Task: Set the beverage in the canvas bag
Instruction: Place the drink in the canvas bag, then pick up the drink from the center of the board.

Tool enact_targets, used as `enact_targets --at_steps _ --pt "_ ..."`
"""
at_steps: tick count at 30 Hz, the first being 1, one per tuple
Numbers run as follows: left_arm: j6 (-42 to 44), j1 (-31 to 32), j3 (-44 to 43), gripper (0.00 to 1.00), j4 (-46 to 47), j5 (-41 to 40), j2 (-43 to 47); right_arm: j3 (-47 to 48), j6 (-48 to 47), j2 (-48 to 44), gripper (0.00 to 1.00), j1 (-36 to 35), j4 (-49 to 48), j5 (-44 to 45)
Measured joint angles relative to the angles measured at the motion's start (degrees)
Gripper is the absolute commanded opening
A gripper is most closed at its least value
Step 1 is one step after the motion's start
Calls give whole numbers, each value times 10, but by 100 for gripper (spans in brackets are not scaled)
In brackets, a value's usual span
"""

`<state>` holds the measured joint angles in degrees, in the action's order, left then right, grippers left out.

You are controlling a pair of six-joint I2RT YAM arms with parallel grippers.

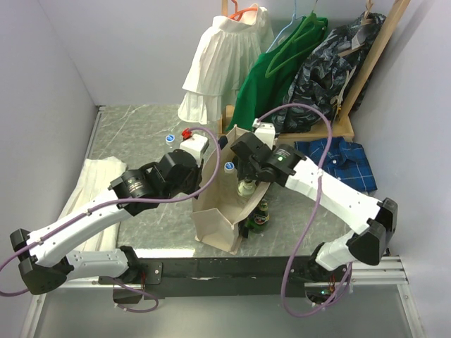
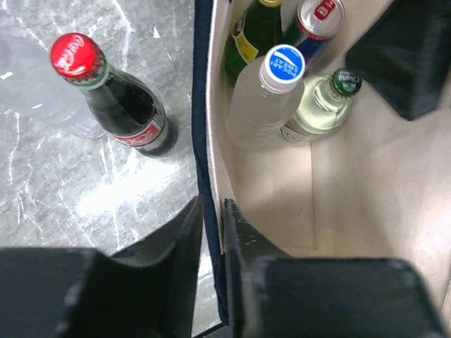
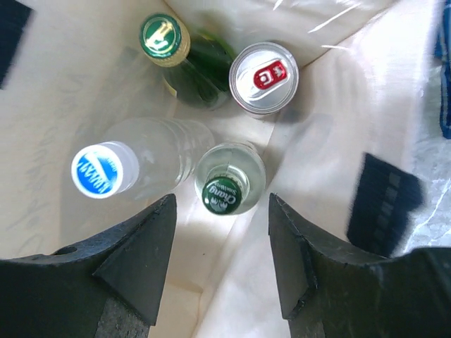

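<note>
The cream canvas bag (image 1: 215, 225) stands upright at the middle of the table, its mouth held wide. My left gripper (image 1: 213, 158) (image 2: 211, 204) pinches the navy-edged rim of the bag (image 2: 352, 176), one finger outside and one inside. Inside the bag (image 3: 338, 91) stand a clear bottle with a green cap (image 3: 222, 193), a blue-capped bottle (image 3: 106, 171), a green bottle (image 3: 165, 35) and a can (image 3: 264, 76). My right gripper (image 1: 246, 177) (image 3: 221, 197) hangs open over the green-capped bottle, holding nothing. A red-capped cola bottle (image 2: 130, 116) (image 1: 187, 132) stands on the table just left of the bag.
A clear blue-capped bottle (image 1: 170, 139) stands behind the cola bottle. A white folded cloth (image 1: 91, 190) lies at the left. A wooden rack at the back holds a white dress (image 1: 222, 63), a green garment (image 1: 282, 70) and a dark patterned one (image 1: 331, 63). A blue plaid shirt (image 1: 342, 158) lies at the right.
</note>
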<state>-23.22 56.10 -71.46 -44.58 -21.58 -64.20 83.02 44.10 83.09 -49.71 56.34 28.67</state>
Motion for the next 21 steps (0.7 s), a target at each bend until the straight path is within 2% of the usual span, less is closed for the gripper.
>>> enact_targets --at_steps 2,4,9,21 --pt "0 0 0 36 1 -8 1 6 0 -12 62 0 3 2" --pt "0 0 0 46 2 -14 2 14 0 -26 62 0 6 3" --pt "-1 0 -6 61 6 -33 3 37 4 -54 63 0 19 7" --pt "-16 -1 -22 77 9 -101 2 52 19 -84 64 0 51 7"
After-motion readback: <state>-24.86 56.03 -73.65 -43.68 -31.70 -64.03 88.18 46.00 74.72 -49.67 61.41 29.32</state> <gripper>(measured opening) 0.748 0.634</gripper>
